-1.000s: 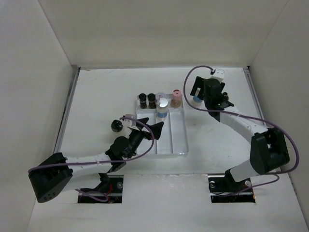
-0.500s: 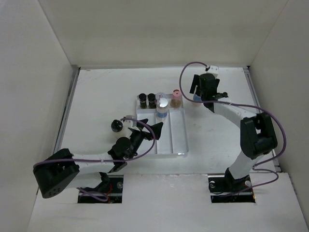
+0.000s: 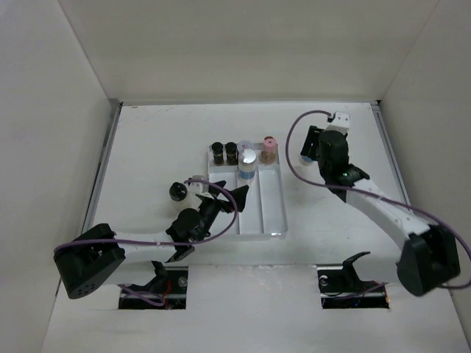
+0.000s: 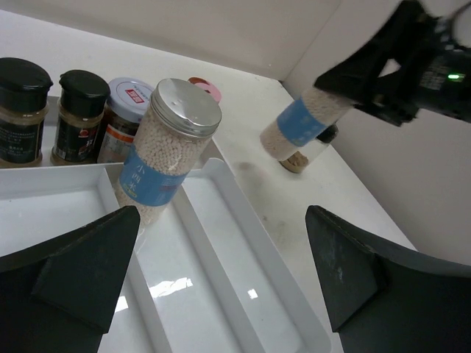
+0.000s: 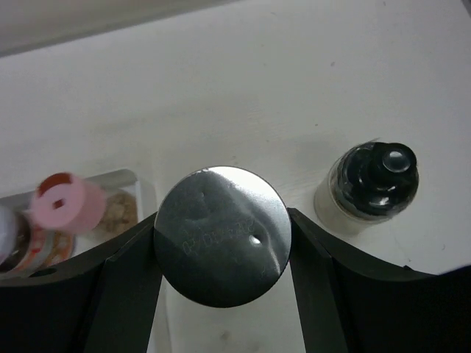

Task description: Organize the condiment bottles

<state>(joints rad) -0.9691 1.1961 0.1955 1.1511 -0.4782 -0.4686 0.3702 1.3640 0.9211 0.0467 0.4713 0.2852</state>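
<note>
From above, your right tool [image 3: 307, 149] is clamped on a pale cylindrical bottle with a blue label [image 3: 305, 157], to the right of the clear divided plastic tray [image 3: 271, 213]. Your left tool [image 3: 227, 193] hangs spread at the tray's left edge, and a small black-capped bottle [image 3: 176, 191] stands apart on the white surface [image 3: 162, 140].

Your left wrist view shows its fingers [image 4: 81, 272] gaping over the tray (a second grey-lidded pale bottle [image 4: 171, 151] stands inside).

Your right wrist view shows the held bottle's grey lid [image 5: 221, 235] pinched between the fingers [image 5: 125, 294], beside a pink-capped bottle [image 5: 70, 202].
</note>
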